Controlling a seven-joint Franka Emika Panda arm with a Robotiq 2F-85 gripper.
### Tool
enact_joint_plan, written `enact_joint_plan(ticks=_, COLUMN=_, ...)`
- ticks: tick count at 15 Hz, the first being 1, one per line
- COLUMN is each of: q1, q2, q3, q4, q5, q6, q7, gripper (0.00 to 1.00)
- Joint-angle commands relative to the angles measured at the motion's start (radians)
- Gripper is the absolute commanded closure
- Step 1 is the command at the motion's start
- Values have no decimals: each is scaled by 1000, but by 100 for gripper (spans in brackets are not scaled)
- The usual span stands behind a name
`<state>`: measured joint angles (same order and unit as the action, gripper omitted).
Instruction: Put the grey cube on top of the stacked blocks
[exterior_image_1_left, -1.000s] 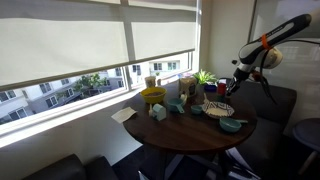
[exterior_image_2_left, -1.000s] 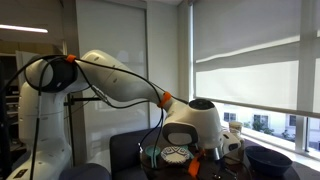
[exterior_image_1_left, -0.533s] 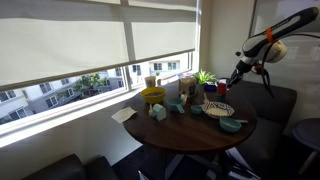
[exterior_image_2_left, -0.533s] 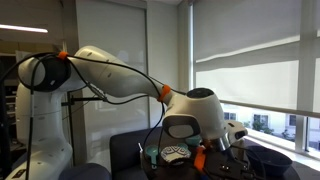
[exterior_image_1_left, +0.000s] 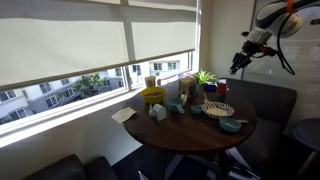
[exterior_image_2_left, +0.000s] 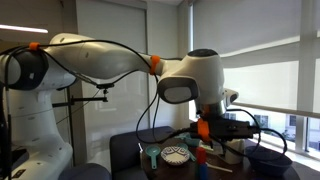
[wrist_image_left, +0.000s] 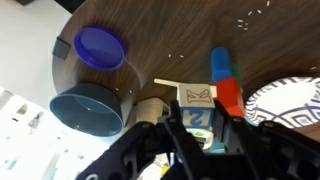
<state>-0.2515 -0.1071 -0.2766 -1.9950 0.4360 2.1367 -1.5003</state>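
Note:
My gripper (wrist_image_left: 204, 125) hangs high above the round wooden table (exterior_image_1_left: 190, 132), near the window end in an exterior view (exterior_image_1_left: 241, 65). In the wrist view its two dark fingers sit tight against a grey cube (wrist_image_left: 197, 97) with a "K" face and a blue "2" face, so it looks shut on it. The stacked blocks (wrist_image_left: 224, 80), red over blue and green, stand on the table just to the right of the cube in the wrist view. They also show small in an exterior view (exterior_image_1_left: 222, 88).
On the table are a purple lid (wrist_image_left: 100, 47), a dark blue bowl (wrist_image_left: 87, 108), a patterned plate (wrist_image_left: 296, 100), a yellow bowl (exterior_image_1_left: 152, 96), a potted plant (exterior_image_1_left: 205, 77), a teal bowl (exterior_image_1_left: 231, 125) and a sheet of paper (exterior_image_1_left: 124, 115). Dark chairs surround the table.
The arm has risen steadily over the last second, carrying the gripper higher above the table. The wrist and forearm have swung upward in both exterior views.

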Motion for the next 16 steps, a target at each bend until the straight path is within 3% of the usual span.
enact_joint_plan(ticks=1, q1=41, q2=-25, q3=-2, q4=37, q5=5, q6=-131, q7=-122, gripper=91)
enact_joint_plan(ticks=6, q1=82, q2=39, q3=-8, q4=102, q5=39, q6=-328, q7=-291, gripper=91)
enact_joint_plan(ticks=7, q1=76, q2=-9, q3=9, q4=41, q5=4, q6=-253, q7=-207, gripper=66)
enact_joint_plan(ticks=8, q1=77, q2=3, q3=11, q4=51, q5=9, q6=-278, q7=-235, gripper=66)
enact_joint_plan(ticks=9, q1=75, q2=14, q3=11, q4=62, q5=11, q6=-291, q7=-250, gripper=91)
enact_joint_plan(ticks=16, q1=100, q2=-15, q3=63, q4=-7, q5=-60, q6=-95, q7=-309, gripper=91)
